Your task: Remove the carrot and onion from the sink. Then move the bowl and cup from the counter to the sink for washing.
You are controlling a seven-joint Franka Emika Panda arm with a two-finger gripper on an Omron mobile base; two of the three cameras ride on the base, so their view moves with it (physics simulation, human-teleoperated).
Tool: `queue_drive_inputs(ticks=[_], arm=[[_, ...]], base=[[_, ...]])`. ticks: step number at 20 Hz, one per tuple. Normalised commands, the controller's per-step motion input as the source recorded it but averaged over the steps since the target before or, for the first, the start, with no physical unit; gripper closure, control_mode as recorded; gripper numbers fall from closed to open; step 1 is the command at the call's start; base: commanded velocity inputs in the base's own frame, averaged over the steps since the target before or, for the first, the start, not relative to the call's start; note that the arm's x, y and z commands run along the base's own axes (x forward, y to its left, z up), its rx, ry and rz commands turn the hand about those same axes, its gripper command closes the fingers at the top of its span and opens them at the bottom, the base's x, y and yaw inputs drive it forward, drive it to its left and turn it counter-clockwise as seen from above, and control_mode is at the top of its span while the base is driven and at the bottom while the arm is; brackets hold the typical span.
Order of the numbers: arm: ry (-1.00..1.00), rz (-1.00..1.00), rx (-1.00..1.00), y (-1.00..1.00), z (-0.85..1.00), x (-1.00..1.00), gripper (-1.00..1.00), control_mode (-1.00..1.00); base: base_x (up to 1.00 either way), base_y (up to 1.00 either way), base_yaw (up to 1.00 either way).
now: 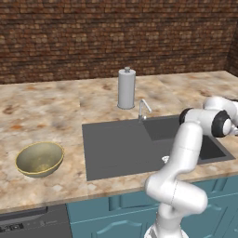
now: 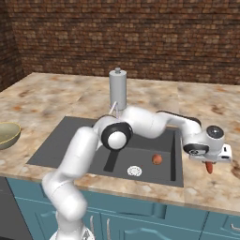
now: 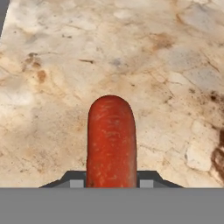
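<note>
My gripper (image 2: 209, 165) hangs over the counter (image 2: 206, 187) just right of the sink (image 2: 70, 140), shut on the carrot (image 2: 209, 167), whose orange-red tip points down. In the hand view the carrot (image 3: 111, 142) stands between the two finger tips above marbled stone. The onion (image 2: 157, 159) lies in the deep basin near the white drain (image 2: 134, 171). At the far left of the counter (image 1: 46, 111) sits the olive-yellow bowl (image 1: 40, 159), which also shows as the bowl (image 2: 8, 133) at the left edge of the right base view. The cup is out of view.
A grey cylindrical canister (image 1: 126, 88) stands behind the sink beside the small faucet (image 1: 143, 110). A brick wall (image 1: 116, 32) closes the back. Teal cabinets (image 2: 140, 225) run below the counter, and a dark appliance front (image 1: 32, 223) sits at the lower left.
</note>
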Motion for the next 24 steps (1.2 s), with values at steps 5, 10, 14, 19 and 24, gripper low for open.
queue_drive_inputs(ticks=[5,10,14,19,24], arm=[[0.0,0.0,0.0,-0.15,-0.26,0.09,1.0,-1.0],[0.0,0.0,0.0,-0.15,-0.27,0.07,1.0,-1.0],[0.0,0.0,0.0,-0.12,-0.26,0.05,1.0,-1.0],[0.0,-0.01,0.0,-0.06,-0.25,0.01,-1.0,-1.0],[-0.01,-0.03,0.0,0.04,-0.15,-0.07,-1.0,-1.0]], base=[[0.0,0.0,0.0],[0.0,0.0,0.0],[0.0,0.0,0.0],[0.0,0.0,0.0],[0.0,0.0,0.0]])
